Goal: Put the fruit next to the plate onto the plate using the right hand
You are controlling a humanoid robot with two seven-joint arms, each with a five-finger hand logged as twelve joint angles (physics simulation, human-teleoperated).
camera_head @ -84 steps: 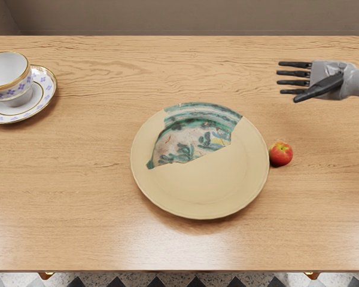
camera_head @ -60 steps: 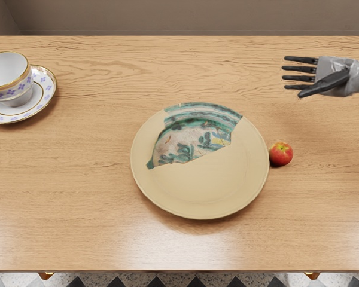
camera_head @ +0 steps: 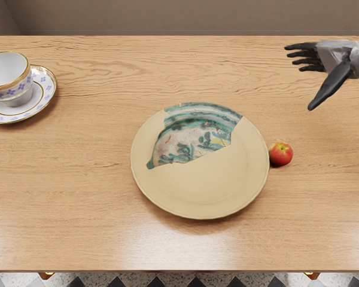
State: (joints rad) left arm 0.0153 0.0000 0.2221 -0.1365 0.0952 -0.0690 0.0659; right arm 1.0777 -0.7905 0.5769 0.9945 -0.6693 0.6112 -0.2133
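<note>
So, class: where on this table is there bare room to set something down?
Bare wood lies between the saucer and the plate, and along the near edge. Crowded: the apple sits close beside the plate's right rim.

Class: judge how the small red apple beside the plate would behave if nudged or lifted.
The apple is round, so a nudge would probably roll it across the flat table. It looks small and firm, likely light and rigid to lift. Its smooth skin may be slippery.
</note>
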